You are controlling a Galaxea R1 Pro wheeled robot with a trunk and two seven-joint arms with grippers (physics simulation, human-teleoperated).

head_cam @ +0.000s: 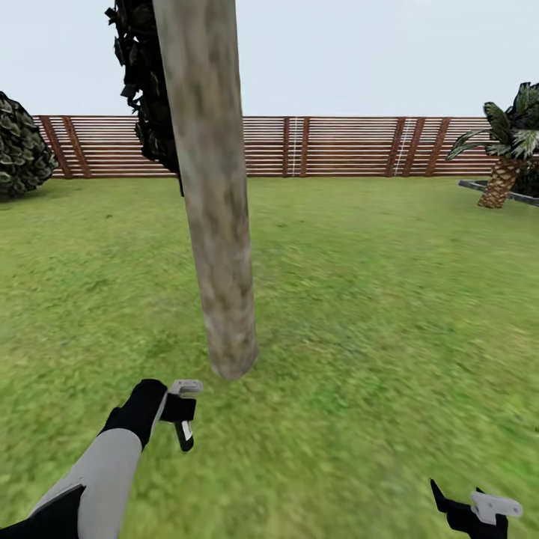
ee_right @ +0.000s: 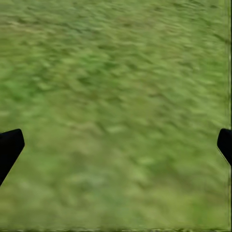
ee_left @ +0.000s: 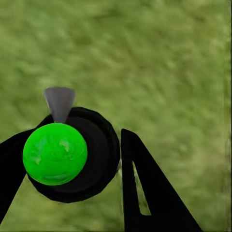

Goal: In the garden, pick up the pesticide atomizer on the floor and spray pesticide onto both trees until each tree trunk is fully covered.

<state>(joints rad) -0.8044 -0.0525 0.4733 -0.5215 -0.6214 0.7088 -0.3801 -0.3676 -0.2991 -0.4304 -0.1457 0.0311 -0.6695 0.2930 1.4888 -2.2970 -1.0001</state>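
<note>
Head view: one tree trunk (head_cam: 215,209) rises through the centre-left of the frame, its base on the grass floor (head_cam: 374,299). The left tool (head_cam: 182,419) sits at lower left, just below the trunk base. Left wrist view: the left tool (ee_left: 72,164) is clamped on the pesticide atomizer (ee_left: 60,154), a black body with a green ball and grey nozzle. The right tool (head_cam: 471,513), lower right corner, has its fingers (ee_right: 9,147) spread wide apart over grass. A slatted fence (head_cam: 337,146) crosses the background.

Pale grey-beige tree trunk (head_cam: 217,247): rough mottled bark | brown slatted fence (head_cam: 337,146): wood | glossy green ball-topped black atomizer (ee_left: 63,154): smooth plastic
</note>
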